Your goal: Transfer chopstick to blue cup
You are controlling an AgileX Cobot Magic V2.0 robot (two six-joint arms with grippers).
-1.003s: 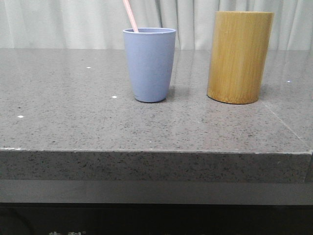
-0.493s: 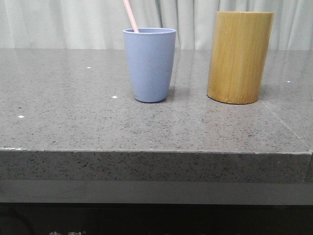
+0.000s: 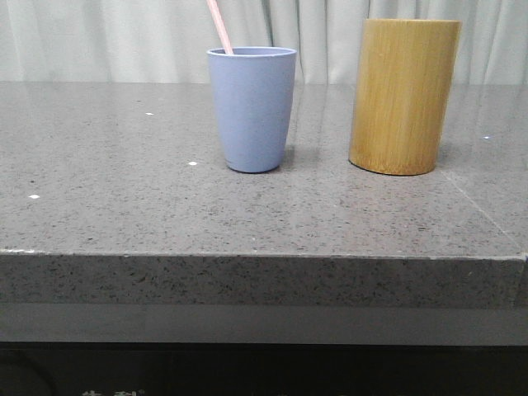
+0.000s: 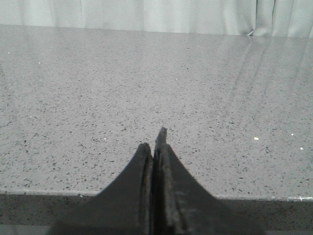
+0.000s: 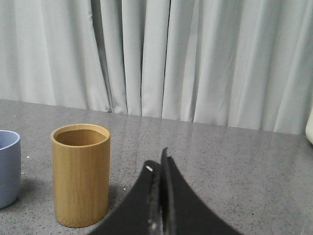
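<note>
Grey stone table (image 3: 124, 206), bamboo cylinder (image 3: 403, 95) right of blue cup (image 3: 252, 107). Chopstick (image 3: 219, 26) stands tilted in the cup (leaning left). Left gripper (image 4: 154, 142) and right gripper (image 5: 159, 166) fingers pressed together, holding nothing.

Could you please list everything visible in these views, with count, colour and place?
blue cup: one, light blue-lavender, standing upright on the table, left of the bamboo cylinder and apart from it.
chopstick: one, pale pink, standing in the blue cup, leaning to the left, its top past the picture's edge.
bamboo cylinder: one, tan, upright on the table; looks empty in the right wrist view.
table: one, grey speckled stone.
curtain: one, pale grey-white, hanging behind the table.
left gripper: one, black, shut, holding nothing, above the table's near edge.
right gripper: one, black, shut, holding nothing, to the right of the bamboo cylinder.
</note>
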